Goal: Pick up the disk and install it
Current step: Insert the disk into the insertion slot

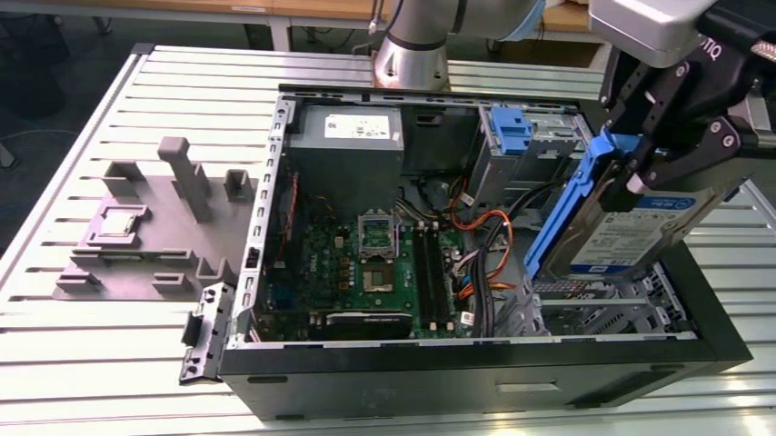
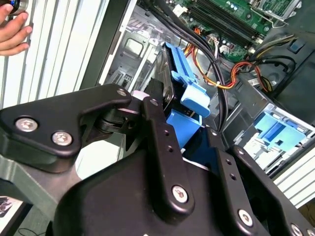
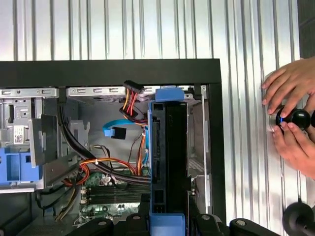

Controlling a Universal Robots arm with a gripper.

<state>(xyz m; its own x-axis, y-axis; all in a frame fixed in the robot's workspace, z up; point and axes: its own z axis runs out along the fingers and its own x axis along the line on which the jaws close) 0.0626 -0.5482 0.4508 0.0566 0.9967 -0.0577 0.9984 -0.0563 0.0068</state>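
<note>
**Operator:** State of the gripper [image 1: 645, 171]?

**Technician:** Pinching the disk [image 1: 631, 232]. The jaws press against it from two sides, near its upper end. The gripper sits in the upper part of the exterior view's right.

**Operator:** Position of the disk?

**Technician:** Clear of the table, tilted, with its white-and-blue label facing the exterior camera. The blue bracket [image 1: 580, 195] runs along its edge. The disk hangs over the right end of the open computer case [image 1: 485, 363] in the exterior view. I cannot tell whether its lower end touches the metal bay [image 1: 594, 304] beneath it. In the first wrist view the disk [image 3: 170, 162] appears edge-on, beside the case wall.

**Operator:** Components nearest the disk?

**Technician:** Orange and black cables [image 1: 485, 232] lie just beside it, toward the centre of the exterior view. Past them is the green motherboard [image 1: 363, 263]. Above, at the top centre of the exterior view, stands the silver cage [image 1: 533, 145] with a blue latch, and beside that the grey power supply [image 1: 345, 136].

**Operator:** Outside the case?

**Technician:** The case rests on a slatted metal table [image 1: 122, 363]. A grey fixture block [image 1: 145, 227] stands on the table at the exterior view's left, close beside the case. In the first wrist view a person's hands [image 3: 290, 118] hold a small black knob over the table slats, outside the case wall.
</note>
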